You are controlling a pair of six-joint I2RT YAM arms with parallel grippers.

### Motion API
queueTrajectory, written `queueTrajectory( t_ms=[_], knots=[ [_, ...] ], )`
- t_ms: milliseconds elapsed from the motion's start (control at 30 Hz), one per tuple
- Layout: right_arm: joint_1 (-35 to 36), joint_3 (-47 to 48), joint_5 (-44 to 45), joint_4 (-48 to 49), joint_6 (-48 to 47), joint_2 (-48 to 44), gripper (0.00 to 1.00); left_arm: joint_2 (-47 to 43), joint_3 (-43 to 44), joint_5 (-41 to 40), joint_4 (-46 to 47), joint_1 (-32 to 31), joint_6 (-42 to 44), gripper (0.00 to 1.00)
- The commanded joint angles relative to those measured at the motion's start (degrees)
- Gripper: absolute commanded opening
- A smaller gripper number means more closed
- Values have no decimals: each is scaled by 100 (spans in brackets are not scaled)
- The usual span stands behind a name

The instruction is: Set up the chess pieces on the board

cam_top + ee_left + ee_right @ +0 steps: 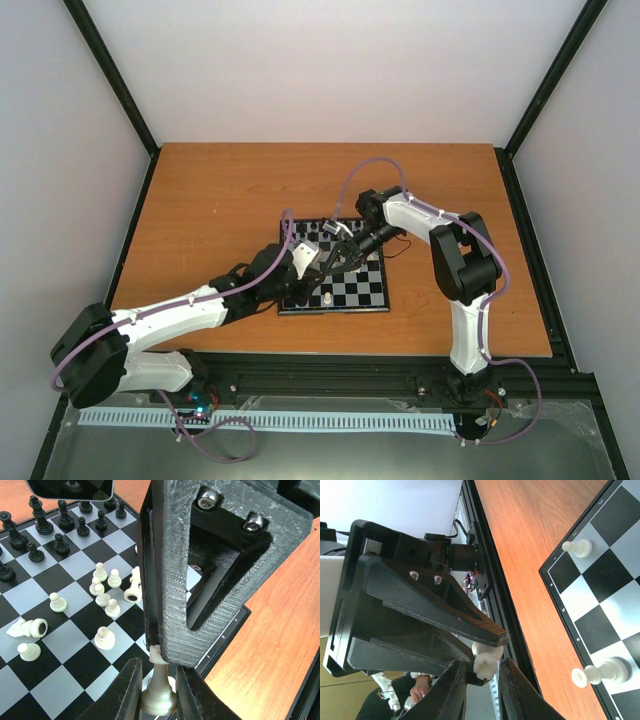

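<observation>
Board (365, 290): black and pale checks, thin black rim, lying near the front edge of the wooden table (220, 200), between the two arms.

Black pieces (60, 525): upright, in rows on the ranks at one side of the board.

Loose cream pieces (102, 600): a cluster of small ones upright mid-board. Two more lie toppled (27, 628), their round bases showing. One stands alone on the near rank (327, 298).

Held cream piece (159, 690): off the squares, above the inner part of the board.

Left gripper (159, 672): fingers closed narrowly on the base of the held cream piece.

Right gripper (484, 666): meets the left over the board, fingers drawn in on the head of the same piece.
</observation>
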Motion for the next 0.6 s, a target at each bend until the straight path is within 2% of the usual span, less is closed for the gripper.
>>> queueTrajectory(
  t_ms=[0,100,267,567],
  knots=[
    [120,31,-255,-76,-163,105,17,-112,49,138,570,-32,129,9],
    [121,38,-247,-86,-183,96,14,-82,52,120,570,-32,117,10],
    [114,123,-103,-55,-211,66,12,-56,80,-82,500,-32,42,17],
    [-197,-50,799,619,208,-359,11,-386,-37,-474,443,-32,-161,49]
  ],
)
